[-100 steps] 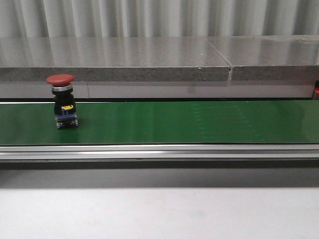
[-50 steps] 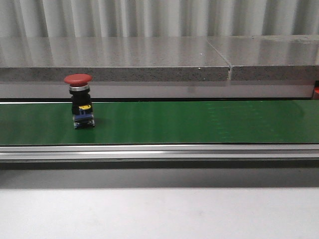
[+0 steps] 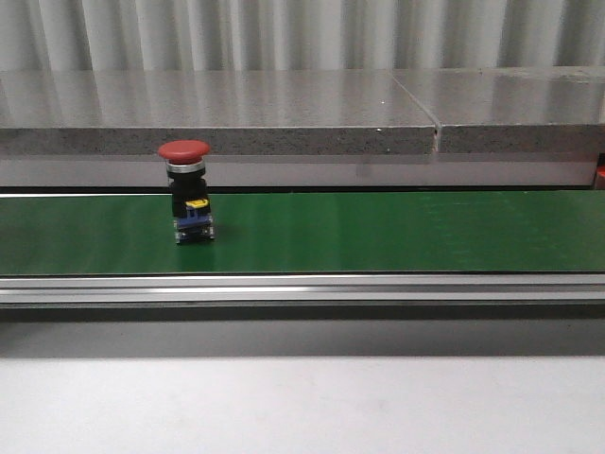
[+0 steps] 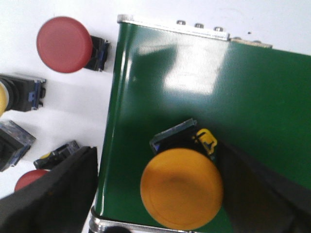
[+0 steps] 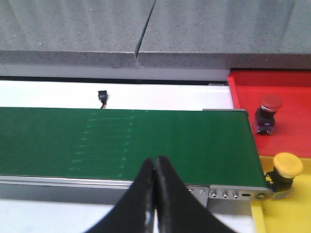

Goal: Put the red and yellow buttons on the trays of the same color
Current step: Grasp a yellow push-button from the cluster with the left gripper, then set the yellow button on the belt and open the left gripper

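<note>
In the front view a red button (image 3: 185,202) stands upright on the green conveyor belt (image 3: 378,232), toward the left part of the visible stretch, with a grey stone ledge (image 3: 284,113) behind and the pale surface (image 3: 302,402) in front; neither arm shows here, and no trays are in sight. In the left wrist view the left pincer (image 4: 155,194) is spread wide, its dark fingers (image 4: 53,194) standing to either side of a yellow button (image 4: 181,187) that sits upright near the end of the belt; the fingers are apart from it, so I judge it set down or about to be taken, not gripped. Off the belt's end, on the white surface, lie more buttons waiting: a red one (image 4: 65,44) on its side, a yellow-capped one (image 4: 17,93) at the frame edge, and others partly hidden. In the right wrist view the right pincer (image 5: 155,170) is pressed closed and empty, poised over the near rail of the belt. Beyond the belt's far end the red tray (image 5: 286,92) already carries a red button (image 5: 268,114), and the yellow tray (image 5: 291,208) a yellow one (image 5: 284,170). So one of each colour is sorted; the two on the belt and the supply beside it remain.
</note>
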